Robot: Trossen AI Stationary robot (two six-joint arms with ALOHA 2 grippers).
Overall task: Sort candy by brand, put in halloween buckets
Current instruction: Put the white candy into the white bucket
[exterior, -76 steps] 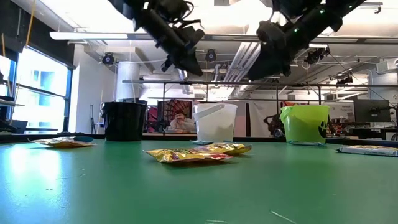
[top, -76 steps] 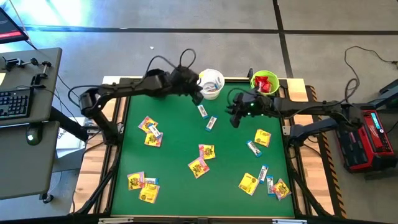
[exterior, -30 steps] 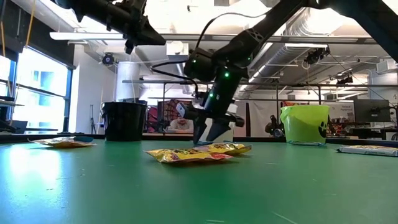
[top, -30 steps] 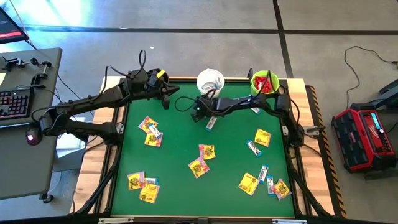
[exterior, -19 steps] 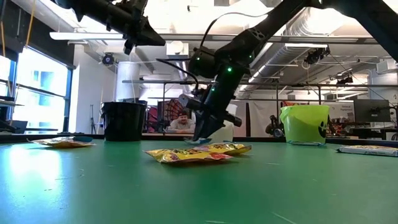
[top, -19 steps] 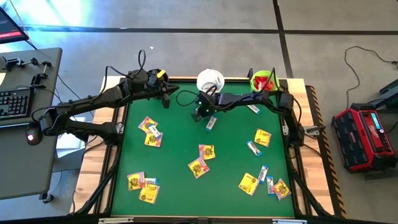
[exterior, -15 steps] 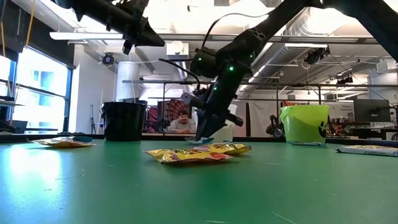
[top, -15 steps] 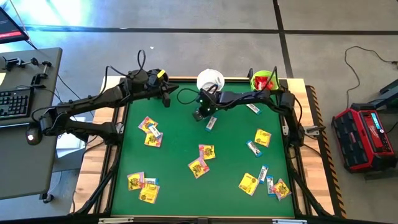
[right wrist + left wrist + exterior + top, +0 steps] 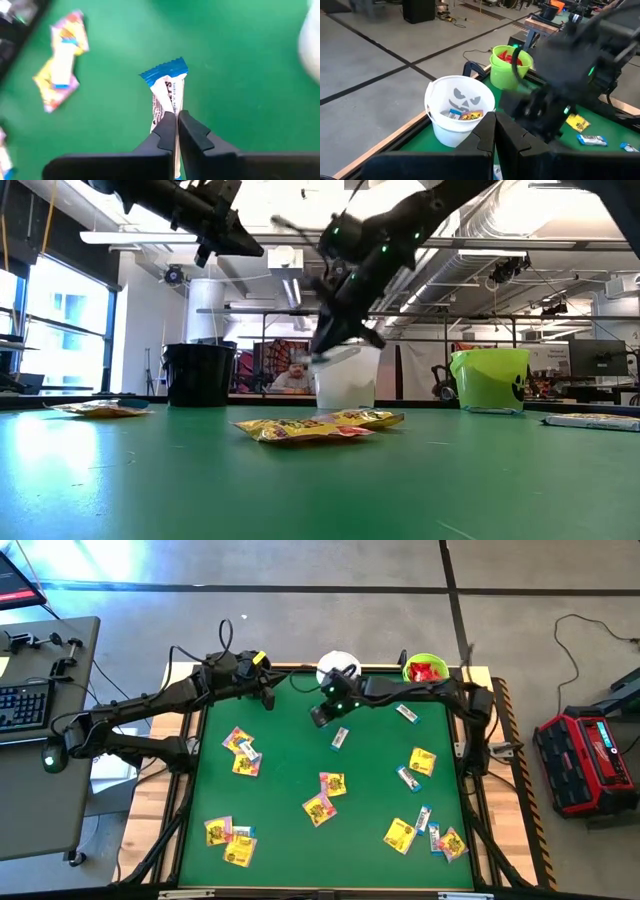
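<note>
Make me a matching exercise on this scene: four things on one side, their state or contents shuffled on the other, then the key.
1. right gripper
2. white bucket
3. lime green bucket
4. left gripper

a. holds red candy
b. shut, holding nothing
c. shut on a white-and-blue candy bar
d. holds a white-and-blue and a yellow packet

Pairs: 1-c, 2-d, 3-a, 4-b

High view: overhead, straight down, whole counter [image 9: 280, 810] plus floor. Low view: counter-top level, facing across to the room. Left wrist view: close, facing the white bucket [image 9: 457, 112], also in high and low views. Right wrist view: close, looking down at the counter.
</note>
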